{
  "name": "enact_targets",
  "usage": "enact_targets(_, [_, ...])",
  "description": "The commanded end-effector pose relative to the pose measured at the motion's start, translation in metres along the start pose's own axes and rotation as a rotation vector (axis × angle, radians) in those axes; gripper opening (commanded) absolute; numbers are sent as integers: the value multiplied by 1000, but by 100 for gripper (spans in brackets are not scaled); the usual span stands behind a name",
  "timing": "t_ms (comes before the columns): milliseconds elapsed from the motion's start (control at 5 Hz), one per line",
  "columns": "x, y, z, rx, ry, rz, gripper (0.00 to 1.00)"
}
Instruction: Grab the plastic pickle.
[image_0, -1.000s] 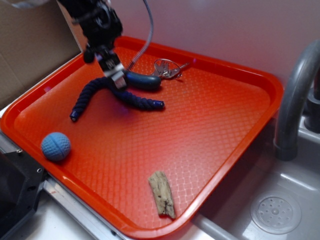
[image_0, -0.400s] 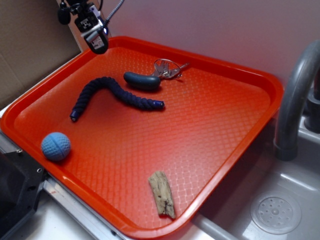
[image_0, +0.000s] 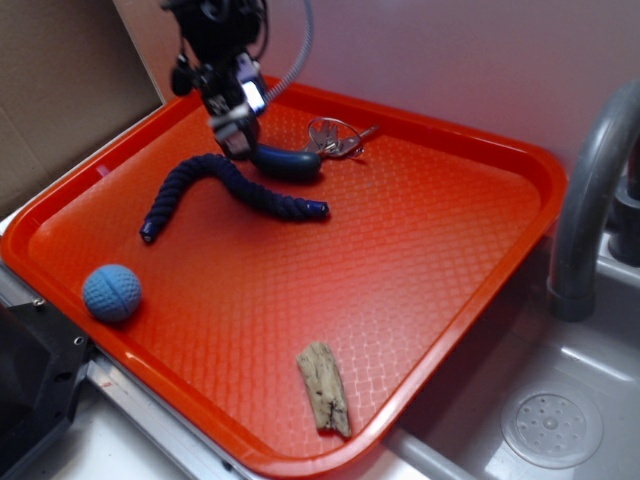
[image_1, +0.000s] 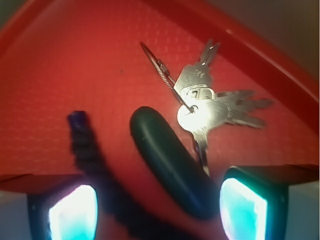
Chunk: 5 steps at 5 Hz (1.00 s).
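Observation:
The plastic pickle (image_0: 290, 163) is a dark teal sausage lying on the orange tray (image_0: 420, 250) near the back, next to a bunch of keys (image_0: 335, 135). My gripper (image_0: 236, 140) hangs just above the pickle's left end, open and empty. In the wrist view the pickle (image_1: 170, 160) runs diagonally between my two glowing fingertips (image_1: 72, 212), its near end close to the right one. The navy rope (image_1: 95, 170) also lies between the fingers, on the left. The keys (image_1: 210, 105) touch the pickle's far side.
The twisted navy rope (image_0: 230, 185) curves just in front of the pickle. A blue textured ball (image_0: 112, 292) sits at the tray's left front, a piece of wood (image_0: 325, 388) at the front edge. A grey faucet (image_0: 590, 200) and sink drain (image_0: 550, 428) are to the right.
The gripper, which had lifted to the tray's back left corner, has come back down and to the right over the pickle's left end. The pickle, rope and keys have not moved.

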<state>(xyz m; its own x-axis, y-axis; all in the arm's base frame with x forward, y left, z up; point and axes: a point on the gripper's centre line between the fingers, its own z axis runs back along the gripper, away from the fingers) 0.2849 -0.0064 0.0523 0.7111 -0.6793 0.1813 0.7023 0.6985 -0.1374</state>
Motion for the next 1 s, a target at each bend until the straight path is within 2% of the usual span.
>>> enact_targets(0, [18, -10, -34, 63, 60, 23, 100])
enact_targets(200, [17, -3, -39, 42, 70, 69, 45])
enact_targets(400, [16, -1, -39, 46, 67, 112, 0])
enact_targets(800, [10, -5, -19, 72, 22, 230, 0])
